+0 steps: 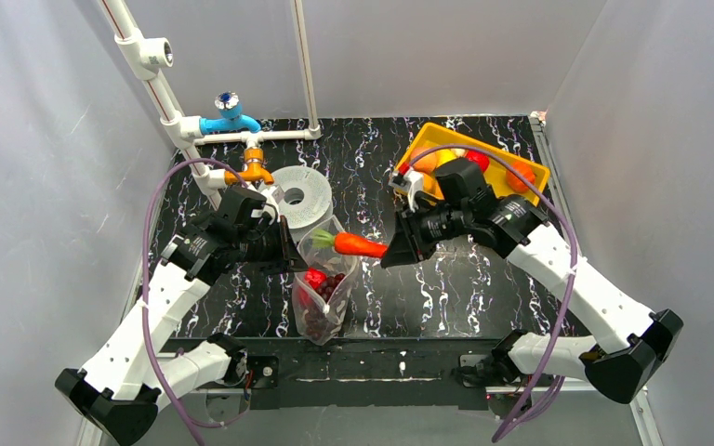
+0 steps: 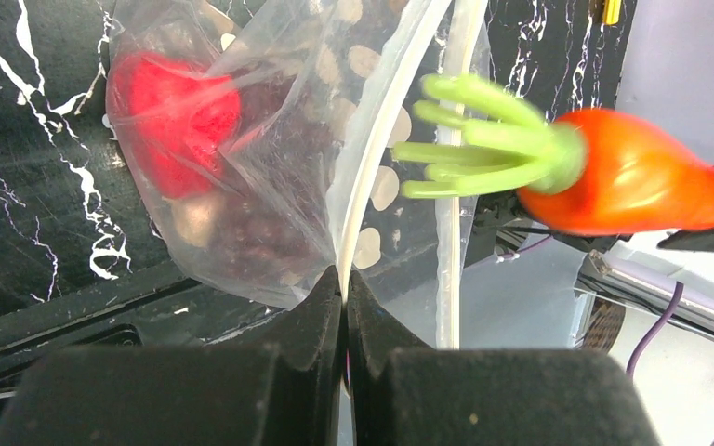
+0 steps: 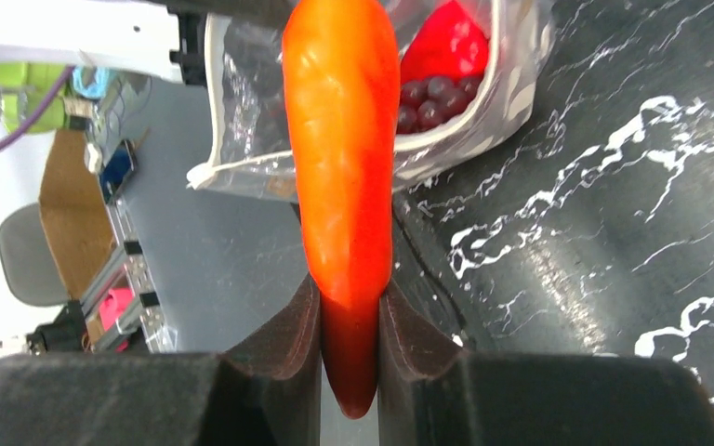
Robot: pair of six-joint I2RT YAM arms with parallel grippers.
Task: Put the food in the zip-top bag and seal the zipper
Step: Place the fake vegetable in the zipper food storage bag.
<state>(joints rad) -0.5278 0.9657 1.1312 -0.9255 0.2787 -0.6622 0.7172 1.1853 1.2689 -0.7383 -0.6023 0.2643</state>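
Note:
The clear dotted zip-top bag (image 1: 323,293) hangs open at table centre, with a red pepper (image 1: 315,278) and dark purple grapes (image 1: 317,321) inside. My left gripper (image 1: 288,253) is shut on the bag's mouth edge, pinching the pale zipper strip (image 2: 361,177) and holding the mouth up. My right gripper (image 1: 389,252) is shut on the thin end of an orange carrot (image 1: 360,244), held level with its green top (image 1: 323,238) over the bag's mouth. In the right wrist view the carrot (image 3: 344,158) points at the open bag (image 3: 483,111).
A yellow tray (image 1: 539,173) at the back right holds more toy fruits (image 1: 521,177). A grey ring-shaped spool (image 1: 299,196) stands just behind the bag. A white pipe frame with a blue fitting (image 1: 228,119) and an orange fitting (image 1: 253,170) stands at the back left.

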